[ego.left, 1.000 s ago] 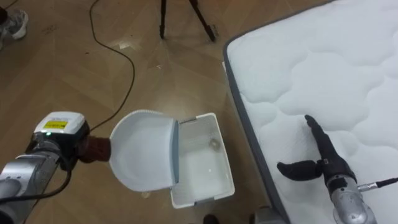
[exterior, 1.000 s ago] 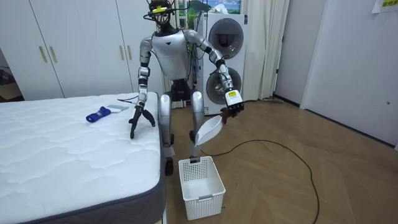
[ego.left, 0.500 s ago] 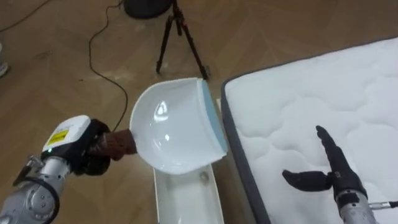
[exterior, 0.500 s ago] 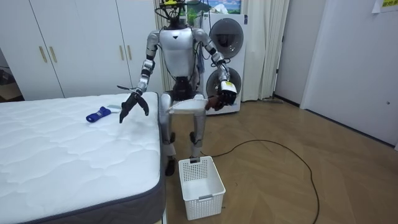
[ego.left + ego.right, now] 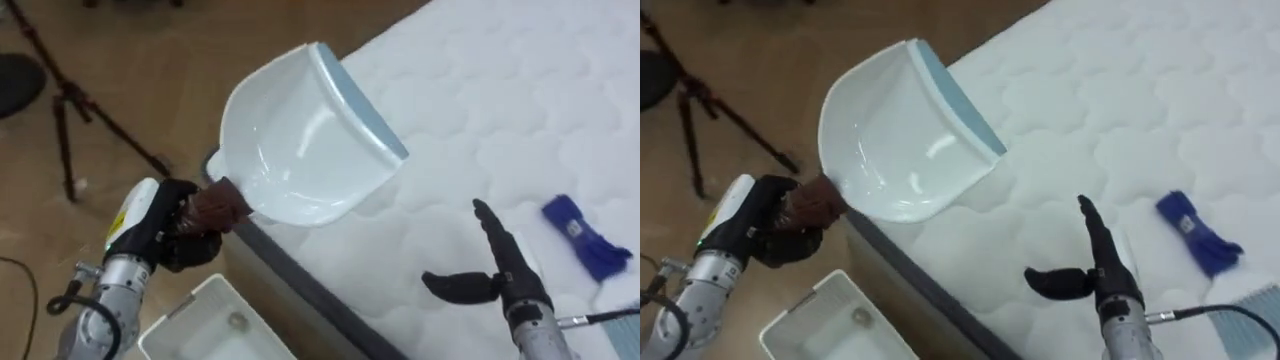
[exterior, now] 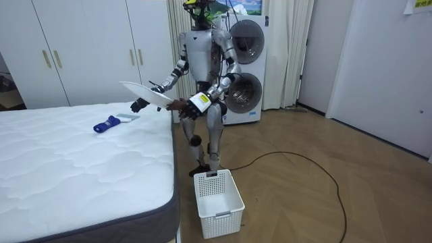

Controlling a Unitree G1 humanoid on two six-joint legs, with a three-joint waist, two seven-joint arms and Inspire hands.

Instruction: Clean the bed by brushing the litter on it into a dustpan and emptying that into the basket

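A: Lifted the dustpan [image 5: 300, 140] away from the basket [image 5: 200, 325] within the last second. Tipped over it then; held up at centre frame now, above the edge of the bed [image 5: 500, 90].

B: Gripped how?

A: By the brown handle, inside the curled left hand [image 5: 180, 235], left of centre. Straightened up and turned towards the bed as well, going by the room view.

B: And the right hand [image 5: 512, 290]?

A: Spread, thumb out sideways, holding nothing, just over the bed at lower right.

B: Anything left to clear?

A: Yes, a hand brush with a blue handle at the right edge, lying on the quilting, apart from both hands. Not yet touched. Probably finished with emptying into the basket, so likely back for that next.
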